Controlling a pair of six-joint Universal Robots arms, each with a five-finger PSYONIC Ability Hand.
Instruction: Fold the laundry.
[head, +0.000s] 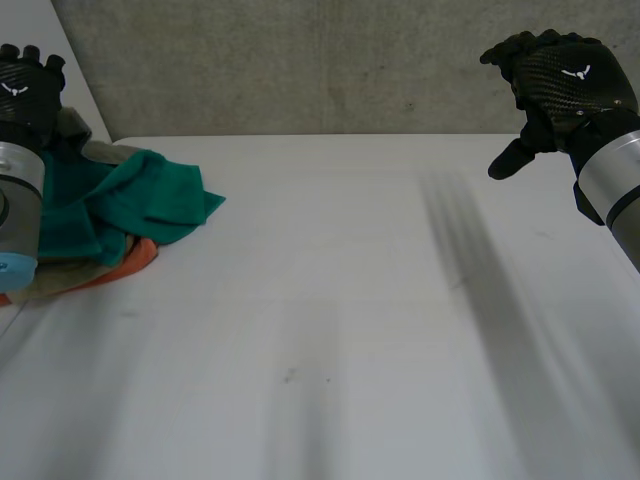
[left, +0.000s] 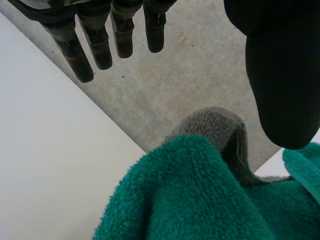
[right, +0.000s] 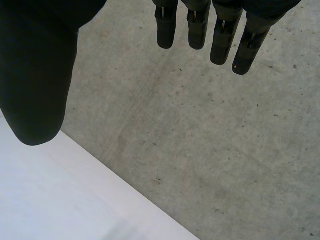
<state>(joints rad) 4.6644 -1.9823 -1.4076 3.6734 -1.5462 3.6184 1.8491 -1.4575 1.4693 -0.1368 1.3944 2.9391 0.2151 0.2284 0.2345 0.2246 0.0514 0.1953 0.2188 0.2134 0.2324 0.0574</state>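
L hand (head: 25, 85) hung raised at the far-left corner of the table (head: 350, 300), over the laundry pile (head: 105, 240). In its wrist view the fingers (left: 85, 60) were straight and slightly spread, thumb well off to the side, nothing between them. R hand (head: 560, 85) was up past the far-right edge and just as loose: fingers extended, thumb apart, holding nothing, w/ bare concrete (right: 210, 150) beneath it.

The laundry sat bunched on the table's far-left side, right by the L arm (head: 15, 190). The green towel (head: 130, 205) lay on top, crumpled, one flap spilling toward the table's middle. An orange cloth (head: 140, 262) poked out underneath at the near side of the heap. A grey-brown piece (left: 215, 125) showed from under the green at the table's edge. I couldn't tell how many items there were altogether.

Progress, as I judged it: basically nil. No piece was spread flat and nothing was folded or stacked anywhere on the table. Neither hand touched cloth.

What was left = everything. Take one item off the pile, prob. the green towel since it's on top, lay it out mid-table, fold it, set it aside, then repeat for the rest.
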